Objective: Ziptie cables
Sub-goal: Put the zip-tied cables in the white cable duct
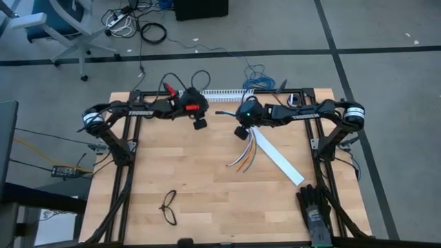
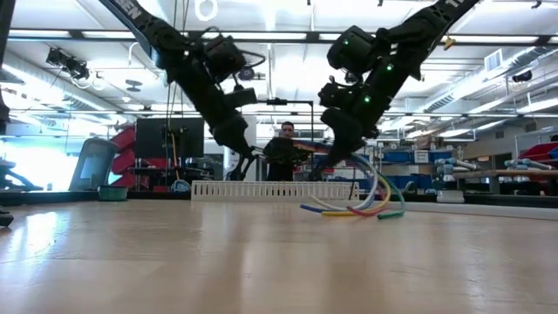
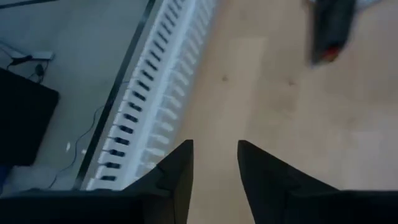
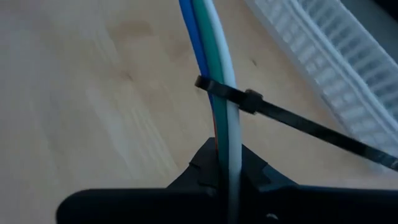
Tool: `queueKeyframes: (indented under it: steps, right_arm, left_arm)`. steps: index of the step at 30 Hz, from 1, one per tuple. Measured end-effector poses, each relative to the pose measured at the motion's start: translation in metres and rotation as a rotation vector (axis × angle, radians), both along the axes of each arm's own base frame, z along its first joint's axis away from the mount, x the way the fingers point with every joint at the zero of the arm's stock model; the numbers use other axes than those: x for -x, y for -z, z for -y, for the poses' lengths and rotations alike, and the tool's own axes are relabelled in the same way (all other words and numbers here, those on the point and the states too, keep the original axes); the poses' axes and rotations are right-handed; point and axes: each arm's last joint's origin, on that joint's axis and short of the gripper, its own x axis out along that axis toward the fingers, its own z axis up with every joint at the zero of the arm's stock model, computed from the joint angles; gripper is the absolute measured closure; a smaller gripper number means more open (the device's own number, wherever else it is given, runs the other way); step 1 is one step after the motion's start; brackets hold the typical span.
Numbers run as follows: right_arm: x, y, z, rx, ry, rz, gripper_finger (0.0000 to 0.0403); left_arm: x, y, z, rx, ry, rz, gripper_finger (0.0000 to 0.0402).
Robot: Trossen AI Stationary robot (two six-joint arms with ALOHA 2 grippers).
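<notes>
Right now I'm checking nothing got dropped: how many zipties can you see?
1. The ziptie is looped around the cables just beyond the right claw, which is shut on the cables, its tail trailing off toward the slotted white strip. Others may be hidden.

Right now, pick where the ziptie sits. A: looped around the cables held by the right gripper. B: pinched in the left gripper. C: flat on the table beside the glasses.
A: the ziptie wraps the cables just beyond the right gripper, which is shut on them.
</notes>
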Motion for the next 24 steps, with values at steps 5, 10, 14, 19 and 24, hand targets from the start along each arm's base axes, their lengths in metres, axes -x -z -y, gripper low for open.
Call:
queueKeyframes:
  steps: [5, 10, 14, 19, 24]
  right_arm:
    - [0.004, -0.002, -0.013, -0.002, 0.005, -0.043, 0.0396]
    - [0.012, -0.003, -0.032, -0.035, -0.002, -0.011, 0.0394]
    - [0.017, -0.004, -0.048, -0.045, -0.011, 0.006, 0.0394]
    - [0.019, -0.006, -0.061, -0.055, -0.024, 0.025, 0.0394]
    - [0.021, -0.005, -0.066, -0.036, -0.015, 0.002, 0.0394]
  left_arm:
    - [0.009, 0.013, -0.037, 0.054, 0.014, 0.065, 0.0266]
    - [0.014, 0.037, -0.069, 0.096, 0.038, 0.065, 0.0266]
    - [0.009, 0.044, -0.094, 0.118, 0.029, 0.016, 0.0266]
    - [0.0, 0.05, -0.115, 0.183, 0.028, -0.033, 0.0277]
    - [-0.002, 0.063, -0.116, 0.315, 0.048, -0.18, 0.0373]
